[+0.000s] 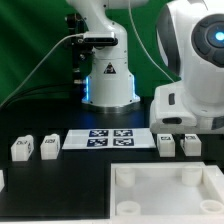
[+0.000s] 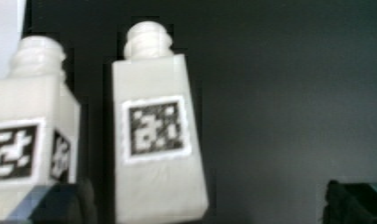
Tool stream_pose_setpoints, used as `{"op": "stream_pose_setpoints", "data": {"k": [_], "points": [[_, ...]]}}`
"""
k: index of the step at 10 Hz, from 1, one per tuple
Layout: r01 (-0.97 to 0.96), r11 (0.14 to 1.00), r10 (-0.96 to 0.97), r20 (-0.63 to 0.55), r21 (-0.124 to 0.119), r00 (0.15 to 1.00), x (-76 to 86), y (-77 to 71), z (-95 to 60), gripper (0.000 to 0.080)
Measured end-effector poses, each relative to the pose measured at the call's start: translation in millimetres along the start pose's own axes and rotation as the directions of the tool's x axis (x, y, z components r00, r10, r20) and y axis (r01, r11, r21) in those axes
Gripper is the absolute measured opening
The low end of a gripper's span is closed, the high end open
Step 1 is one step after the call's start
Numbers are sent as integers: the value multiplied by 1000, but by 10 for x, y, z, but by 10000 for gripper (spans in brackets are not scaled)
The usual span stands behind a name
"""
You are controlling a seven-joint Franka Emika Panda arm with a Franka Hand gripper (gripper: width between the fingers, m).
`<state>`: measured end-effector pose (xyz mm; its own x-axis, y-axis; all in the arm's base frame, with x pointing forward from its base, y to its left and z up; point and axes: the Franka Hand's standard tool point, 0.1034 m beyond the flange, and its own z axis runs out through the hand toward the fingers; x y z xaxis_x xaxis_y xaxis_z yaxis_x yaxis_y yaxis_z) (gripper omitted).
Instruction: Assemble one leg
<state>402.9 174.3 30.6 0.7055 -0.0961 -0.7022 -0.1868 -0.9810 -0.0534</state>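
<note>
Looking across the matte black bench in the exterior view, we found four small white plastic blocks lying in two pairs: a first leg and a second leg toward that view's left, and a third leg and a fourth leg toward its right. The thin, flat marker board lay between the pairs. Nearer the camera sat the large square piece, a shallow white tray shape with a raised rim and round holes at its corners. The glossy white arm loomed above the right-hand pair. The wrist view showed two of the legs lying flat, just beside each other with a narrow dark gap between them. The central leg was a smooth rectangular block topped by a rounded, stepped knob, and it carried a square black-and-white tag on its face. The side leg had the same form. The jaws were open, and no leg appeared to be held.
</note>
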Motion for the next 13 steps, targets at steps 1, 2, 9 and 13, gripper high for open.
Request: {"op": "stream_pose_setpoints", "data": {"k": [1, 2, 9, 13], "points": [[-3, 1000, 3, 12, -1, 1000, -19, 11, 52, 648], [-4, 1000, 4, 21, -3, 1000, -22, 25, 102, 648], [-1, 1000, 2, 33, -8, 999, -9, 76, 301, 637], [-1, 1000, 2, 33, -8, 999, -9, 76, 302, 288]]}}
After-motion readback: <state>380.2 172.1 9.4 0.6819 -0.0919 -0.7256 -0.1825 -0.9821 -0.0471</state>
